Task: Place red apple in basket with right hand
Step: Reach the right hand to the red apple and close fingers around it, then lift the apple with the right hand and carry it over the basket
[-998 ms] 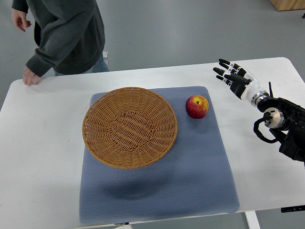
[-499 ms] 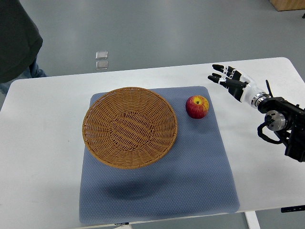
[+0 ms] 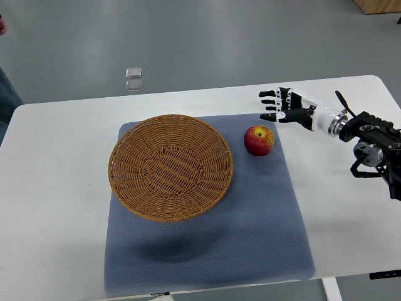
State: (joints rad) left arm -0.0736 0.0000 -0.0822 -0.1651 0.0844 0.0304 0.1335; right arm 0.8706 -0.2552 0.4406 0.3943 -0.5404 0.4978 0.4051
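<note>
A red apple [image 3: 259,140] with a yellow patch sits on the blue mat [image 3: 250,213], just right of the round wicker basket [image 3: 170,167]. The basket holds nothing. My right hand [image 3: 280,106] comes in from the right edge. Its fingers are spread and hold nothing. It hovers above and to the right of the apple, a short gap away, not touching it. The left arm is out of view.
The mat lies on a white table [image 3: 56,207]. A person's leg [image 3: 7,100] shows at the far left edge, beyond the table. Two small square plates [image 3: 133,78] lie on the grey floor behind.
My right hand has moved left toward the apple and turned its fingers leftward. The person has walked off to the left, almost out of the picture. Apple and basket have not moved.
</note>
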